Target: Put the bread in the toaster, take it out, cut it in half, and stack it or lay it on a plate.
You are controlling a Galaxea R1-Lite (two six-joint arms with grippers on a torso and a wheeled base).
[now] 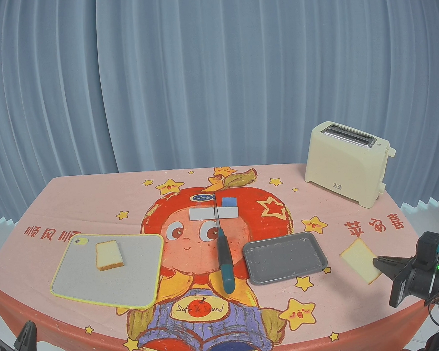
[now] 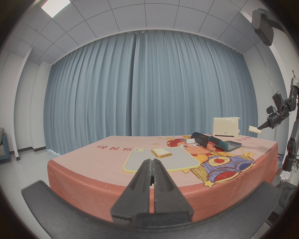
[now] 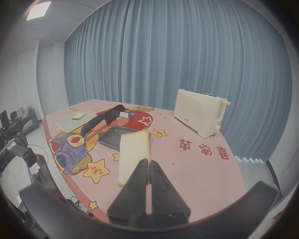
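Gripping pale, square bread slice (image 3: 134, 155), right claw (image 3: 149, 162)

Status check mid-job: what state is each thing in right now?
Toaster: upright, no bread showing in its slots.
Held bread slice: in the air, gripped at one edge.
Right gripper: jaws shut on the held bread slice.
Second bread slice: flat on the cutting board.
Knife: unheld, blade across a white block.
Tray: empty.
Left gripper: jaws shut, empty.
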